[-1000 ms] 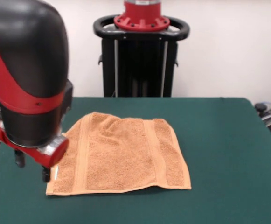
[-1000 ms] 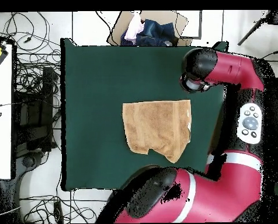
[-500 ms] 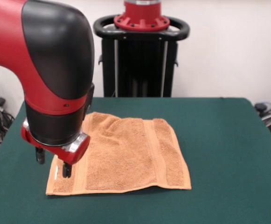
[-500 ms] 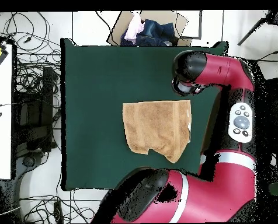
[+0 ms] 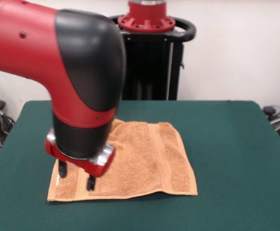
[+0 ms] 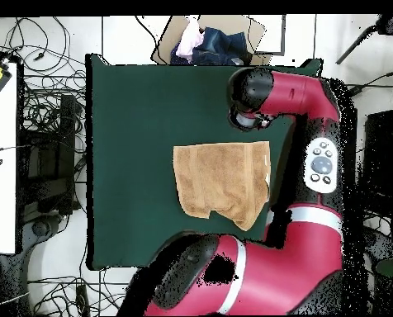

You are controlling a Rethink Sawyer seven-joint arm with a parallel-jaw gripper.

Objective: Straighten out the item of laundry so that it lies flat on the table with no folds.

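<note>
The orange-tan towel (image 5: 135,161) lies on the green table (image 5: 226,144), mostly spread out. Its far left part is rumpled, and in the overhead view (image 6: 220,180) the edge towards the robot is uneven, with a corner folded in. My gripper (image 5: 76,176) is open and empty. Its two black fingertips (image 5: 90,183) point down in the air just beyond the towel's near edge, by its left corner. In the overhead view the arm's wrist (image 6: 249,107) hides the gripper, just beyond the towel's corner.
The robot's black pedestal (image 5: 147,62) stands at the table's far side. Beyond the table's edge, a cardboard box with clothes (image 6: 208,41) sits on the floor. Cables (image 6: 43,99) and a white side table (image 6: 2,165) lie off one side.
The arm has swung rightwards in the front view, from beside the towel's left edge to just beyond its near left corner. The towel has not moved.
</note>
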